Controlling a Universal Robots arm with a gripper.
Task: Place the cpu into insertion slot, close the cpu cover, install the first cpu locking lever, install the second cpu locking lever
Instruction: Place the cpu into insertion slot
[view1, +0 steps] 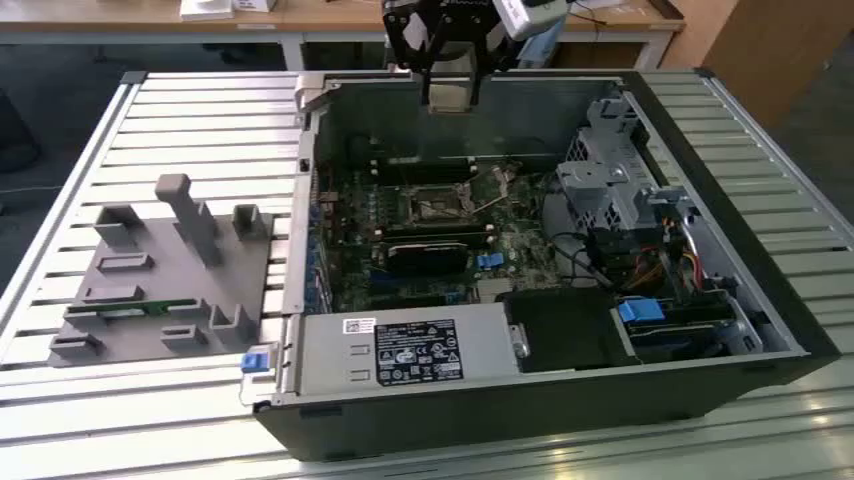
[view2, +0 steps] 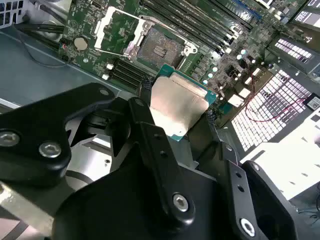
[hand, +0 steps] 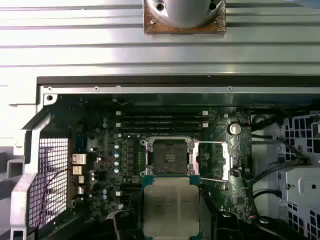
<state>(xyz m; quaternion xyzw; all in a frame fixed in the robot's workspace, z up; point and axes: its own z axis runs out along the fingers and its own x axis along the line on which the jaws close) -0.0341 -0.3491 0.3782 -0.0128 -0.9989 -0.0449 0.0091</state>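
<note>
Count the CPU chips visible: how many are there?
1. The cpu is clamped in the gripper, above the motherboard, apart from the empty insertion slot. None seems hidden.

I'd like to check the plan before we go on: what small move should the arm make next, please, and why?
Probably bring the cpu down toward the slot, checking alignment on the way. The jaws hold it well above the case, the slot lies bare, and the cover is swung open beside it.
</note>
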